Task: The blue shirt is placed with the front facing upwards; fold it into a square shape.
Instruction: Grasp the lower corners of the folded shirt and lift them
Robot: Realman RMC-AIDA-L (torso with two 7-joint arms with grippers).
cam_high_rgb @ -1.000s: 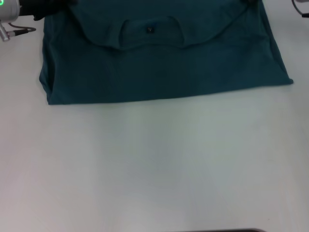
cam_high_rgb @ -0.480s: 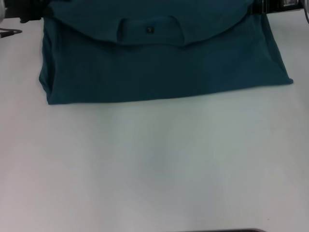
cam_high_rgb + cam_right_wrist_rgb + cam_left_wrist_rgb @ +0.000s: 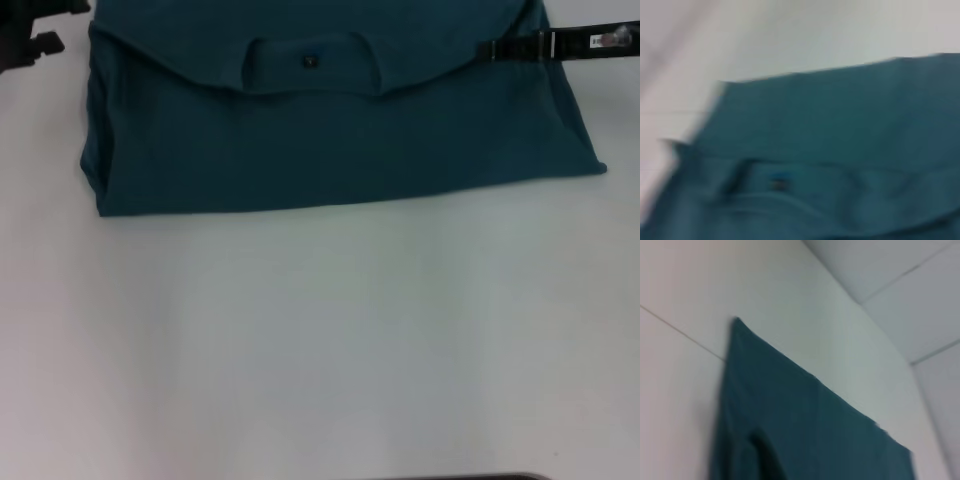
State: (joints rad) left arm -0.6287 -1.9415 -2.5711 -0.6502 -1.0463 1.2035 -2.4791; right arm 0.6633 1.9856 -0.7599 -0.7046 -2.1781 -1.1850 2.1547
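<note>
- One dark teal-blue cotton shirt [image 3: 330, 140] lies folded on the far part of the white table [image 3: 320, 340], spread across most of its width.
- Its far portion is turned over toward the near side, so the round neckline with one small dark label [image 3: 309, 62] sits on top, facing up.
- The near folded edge runs roughly straight from left to right; the left corner reaches nearer than the right.
- Two grippers show, one at each far corner of the shirt.
- The left gripper [image 3: 30, 35] is a dark shape just beyond the far left corner; it is open.
- The right gripper [image 3: 560, 45] is at the far right edge of the cloth; its grip cannot be told.
</note>
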